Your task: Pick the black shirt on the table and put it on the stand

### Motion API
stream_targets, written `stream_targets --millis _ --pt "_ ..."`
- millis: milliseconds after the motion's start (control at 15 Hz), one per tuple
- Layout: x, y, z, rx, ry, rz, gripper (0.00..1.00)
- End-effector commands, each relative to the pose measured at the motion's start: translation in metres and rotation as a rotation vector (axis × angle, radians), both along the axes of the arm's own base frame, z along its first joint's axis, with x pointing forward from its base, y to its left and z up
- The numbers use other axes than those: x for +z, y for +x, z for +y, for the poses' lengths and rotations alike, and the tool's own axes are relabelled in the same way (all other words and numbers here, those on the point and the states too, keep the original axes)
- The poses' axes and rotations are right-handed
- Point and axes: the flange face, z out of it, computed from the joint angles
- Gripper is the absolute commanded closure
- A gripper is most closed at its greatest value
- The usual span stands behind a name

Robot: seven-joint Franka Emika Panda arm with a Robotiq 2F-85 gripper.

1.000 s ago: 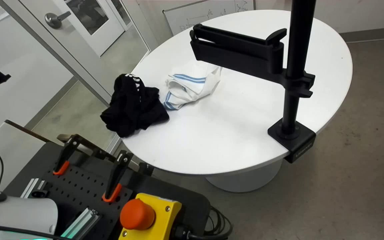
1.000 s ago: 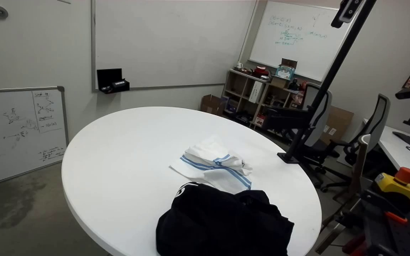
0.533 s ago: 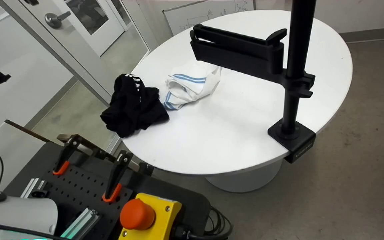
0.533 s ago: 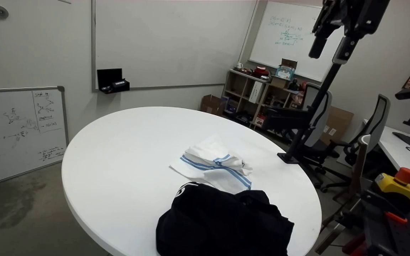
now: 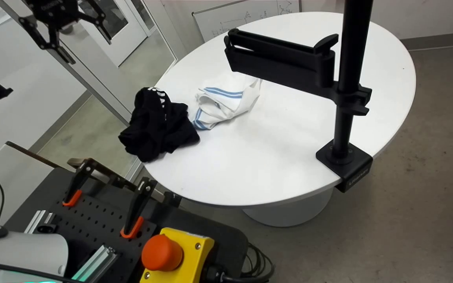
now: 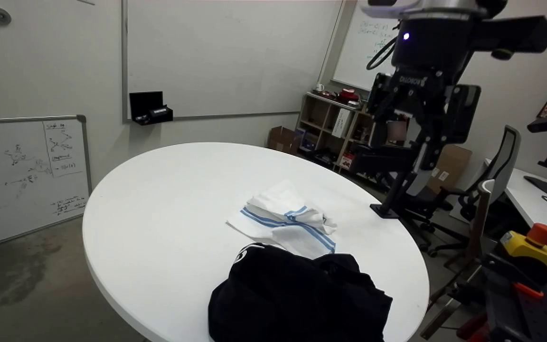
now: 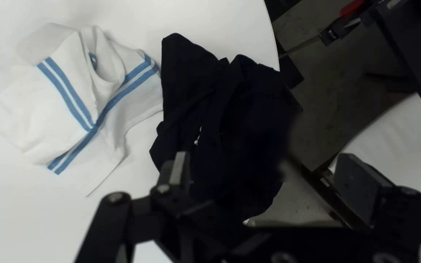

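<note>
One black shirt [image 5: 156, 127] overhanging table [image 5: 273, 165] edge.
Striped cloth [image 5: 226, 101] just inboard; hand [image 5: 89, 51] aloft, spread wide, holding nothing.

I see here a black gripper [image 5: 90, 52] with jointed fingers [image 7: 356, 188], silvery screws [image 7: 163, 188], pale lettering [image 6: 413, 80] and one violet light [image 6: 406, 36]; past the table edge [image 5: 246, 203], the whitish-grey arm [image 5: 34, 249].

Black shirt [image 6: 297, 299] cut off below in an exterior view; stand [image 6: 387, 162] partly hidden

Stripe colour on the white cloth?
Blue, in parallel pairs; the cloth shows best in the wrist view.
</note>
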Motion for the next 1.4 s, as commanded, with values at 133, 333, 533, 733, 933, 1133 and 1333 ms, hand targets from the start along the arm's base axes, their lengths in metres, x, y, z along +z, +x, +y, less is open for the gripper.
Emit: stream_targets --millis 133,333,533,733,933,1133,1333 --pt "-0.082 0.02 0.031 0.099 -0.025 0.093 0.0" --pt "-0.117 0.031 0.043 0.137 -0.063 0.126 0.0" --pt "-0.144 0.043 0.047 0.167 -0.112 0.145 0.0" --pt "-0.169 0.054 0.05 0.197 -0.135 0.17 0.0" --pt "-0.19 0.061 0.058 0.193 -0.146 0.197 0.0" --pt "-0.204 0.068 0.062 0.124 -0.174 0.18 0.0" --pt "-0.216 0.072 0.066 0.005 -0.211 0.136 0.0"
